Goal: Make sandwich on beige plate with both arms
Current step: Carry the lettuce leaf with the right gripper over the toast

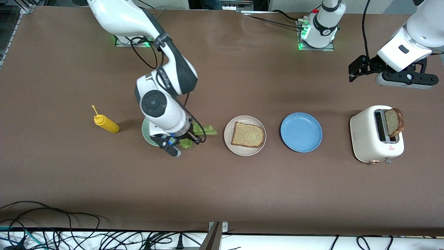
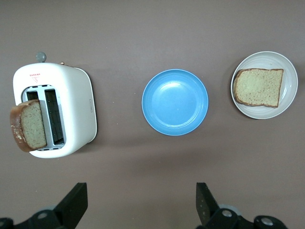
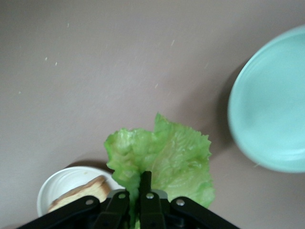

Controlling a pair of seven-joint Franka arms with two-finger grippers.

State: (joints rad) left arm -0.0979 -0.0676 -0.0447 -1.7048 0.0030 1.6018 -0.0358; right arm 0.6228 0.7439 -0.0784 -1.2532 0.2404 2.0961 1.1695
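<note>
Right gripper (image 1: pixel 189 140): fingers pinched together on a ruffled green lettuce leaf (image 1: pixel 204 130), held in the air over the brown table (image 1: pixel 222 187) between the mint-green plate (image 1: pixel 147 133) and the beige plate (image 1: pixel 245 135); leaf hanging from the fingertips, seen close in the right wrist view (image 3: pixel 162 155) with the mint-green plate (image 3: pixel 271 105) to one side and the beige plate (image 3: pixel 62 186) at the frame edge.

Left gripper (image 1: pixel 360 67): fingers spread wide, nothing between them, hovering over bare table toward the left arm's end, above the toaster's end of the row; both fingertips (image 2: pixel 76 200) visible along the edge of the left wrist view.

Beige plate: on the table, mid-row, carrying one square slice of brown bread (image 1: pixel 247 134) lying flat. No lettuce or second slice on it yet.

Blue plate (image 1: pixel 301 132): beside the beige plate, toward the left arm's end; nothing on it.

White toaster (image 1: pixel 376 139): at the left arm's end of the row, with a second bread slice (image 1: pixel 396 122) standing up out of one slot, tilted.

Yellow squeeze bottle (image 1: pixel 105 123): standing upright near the mint-green plate, toward the right arm's end.

Surface: matte brown tabletop. Black cables (image 1: pixel 69 232) along the edge nearest the front camera.
</note>
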